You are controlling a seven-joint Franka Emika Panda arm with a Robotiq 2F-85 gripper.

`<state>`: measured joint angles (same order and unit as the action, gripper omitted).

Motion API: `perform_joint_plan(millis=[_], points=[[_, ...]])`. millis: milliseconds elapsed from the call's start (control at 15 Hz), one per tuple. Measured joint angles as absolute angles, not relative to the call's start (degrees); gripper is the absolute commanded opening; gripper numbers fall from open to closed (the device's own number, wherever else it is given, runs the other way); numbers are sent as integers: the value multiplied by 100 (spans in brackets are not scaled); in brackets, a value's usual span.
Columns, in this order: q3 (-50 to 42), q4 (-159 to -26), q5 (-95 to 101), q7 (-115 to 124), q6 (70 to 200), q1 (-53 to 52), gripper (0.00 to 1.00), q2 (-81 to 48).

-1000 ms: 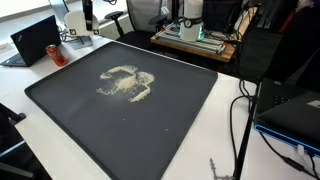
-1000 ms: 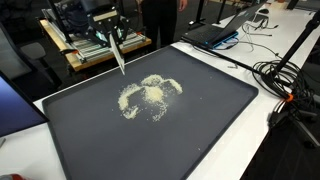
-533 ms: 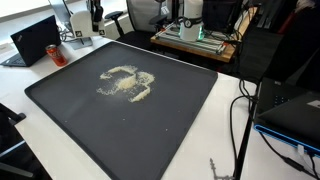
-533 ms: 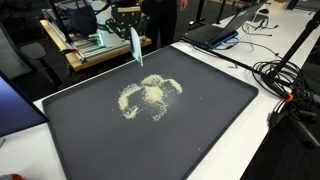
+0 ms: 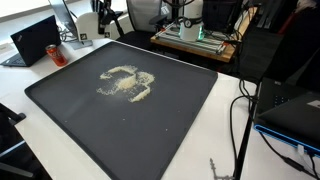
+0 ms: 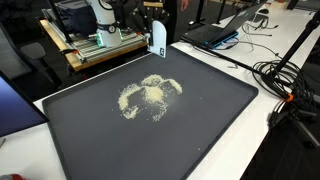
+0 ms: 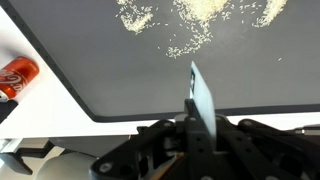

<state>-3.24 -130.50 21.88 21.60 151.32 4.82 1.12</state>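
The gripper (image 7: pixel 200 128) is squeezed tight on a thin white card (image 7: pixel 203 98). The card is held up in the air over one edge of the big black mat (image 6: pixel 200 120). A pile of pale crumbs (image 6: pixel 150 95) lies in the middle of the mat, well apart from the card. A red can (image 7: pixel 18 75) sits on the white table (image 7: pixel 50 105) beside the mat.

A white table (image 5: pixel 228 125) carries a large dark mat (image 5: pixel 160 130) that covers most of its top. A loose patch of pale grains (image 5: pixel 127 83) lies on the mat. On the bare table beside the mat are a red can (image 5: pixel 57 55) and an open laptop (image 5: pixel 35 42), and black cables (image 6: pixel 285 85) trail along another side.
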Motion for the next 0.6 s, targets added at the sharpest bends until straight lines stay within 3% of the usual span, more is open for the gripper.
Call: perform_joint_plan(millis=[600], points=[[15,-13033,3294,2870,13741,248,1,112]])
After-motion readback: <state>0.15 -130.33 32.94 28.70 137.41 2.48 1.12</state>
